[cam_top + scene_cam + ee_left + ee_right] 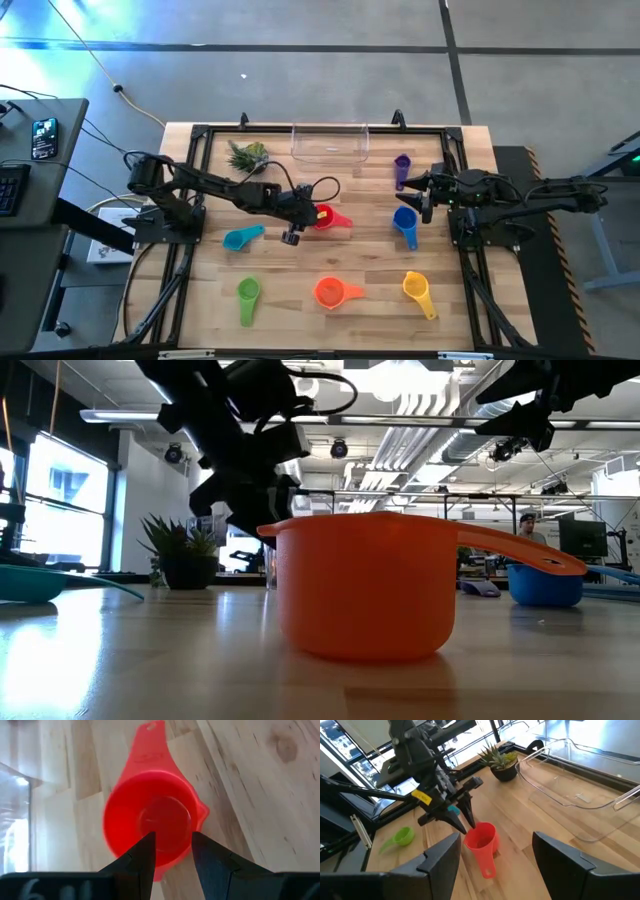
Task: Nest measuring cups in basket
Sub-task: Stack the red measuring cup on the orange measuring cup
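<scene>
The red cup (328, 216) stands upright mid-table, its handle (150, 740) pointing toward the right edge. My left gripper (172, 837) hangs open with a narrow gap just over the bowl's rim on the side away from the handle; the right wrist view shows this left gripper (466, 824) slanting down at the red cup (481, 840). My right gripper (412, 192) waits open between the purple cup (402, 168) and the blue cup (405, 222). The clear basket (330, 142) sits at the far edge. Light blue (242, 237), green (247, 295), orange (335, 292) and yellow (418, 292) cups lie nearer. My left gripper comes at the red cup from above, slanting from the table's left, its fingertips (147, 845) over the bowl's rim (112, 845) opposite the handle. I cannot tell whether they touch the rim. The cup stands on the table.
A small spiky plant (247, 155) stands left of the basket. In the low view the orange cup (370, 590) fills the foreground, and the blue cup (545, 585) sits behind it. Bare wood lies between the red cup and the basket.
</scene>
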Robot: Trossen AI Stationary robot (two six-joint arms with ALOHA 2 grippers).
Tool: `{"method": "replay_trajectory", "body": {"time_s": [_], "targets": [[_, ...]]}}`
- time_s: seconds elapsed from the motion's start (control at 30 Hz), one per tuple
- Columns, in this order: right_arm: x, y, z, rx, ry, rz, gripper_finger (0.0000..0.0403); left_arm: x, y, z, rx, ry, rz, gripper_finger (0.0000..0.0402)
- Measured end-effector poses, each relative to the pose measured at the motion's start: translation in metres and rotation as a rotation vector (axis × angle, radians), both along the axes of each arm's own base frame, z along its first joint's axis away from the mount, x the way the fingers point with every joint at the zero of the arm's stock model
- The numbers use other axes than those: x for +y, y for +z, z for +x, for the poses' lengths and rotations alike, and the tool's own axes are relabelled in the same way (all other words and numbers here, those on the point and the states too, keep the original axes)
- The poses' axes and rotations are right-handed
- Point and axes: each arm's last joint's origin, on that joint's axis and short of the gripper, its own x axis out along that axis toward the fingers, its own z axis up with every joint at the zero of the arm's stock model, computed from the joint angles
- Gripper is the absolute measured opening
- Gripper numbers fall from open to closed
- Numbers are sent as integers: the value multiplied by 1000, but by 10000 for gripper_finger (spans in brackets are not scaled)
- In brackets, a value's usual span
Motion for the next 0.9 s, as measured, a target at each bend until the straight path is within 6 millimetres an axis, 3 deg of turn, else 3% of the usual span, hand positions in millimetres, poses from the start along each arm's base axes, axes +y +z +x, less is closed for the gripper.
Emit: {"method": "replay_trajectory", "body": {"time_s": [0.17, 0.67, 0.9], "targets": [[0, 0, 0, 2, 0, 0, 239, -3, -7, 1, 30, -32, 18, 115], [0, -1, 0, 7, -1, -1, 239, -4, -5, 1, 20, -74, 48, 115], [0, -1, 0, 7, -2, 1, 239, -2, -19, 4, 56, -67, 32, 115]]}}
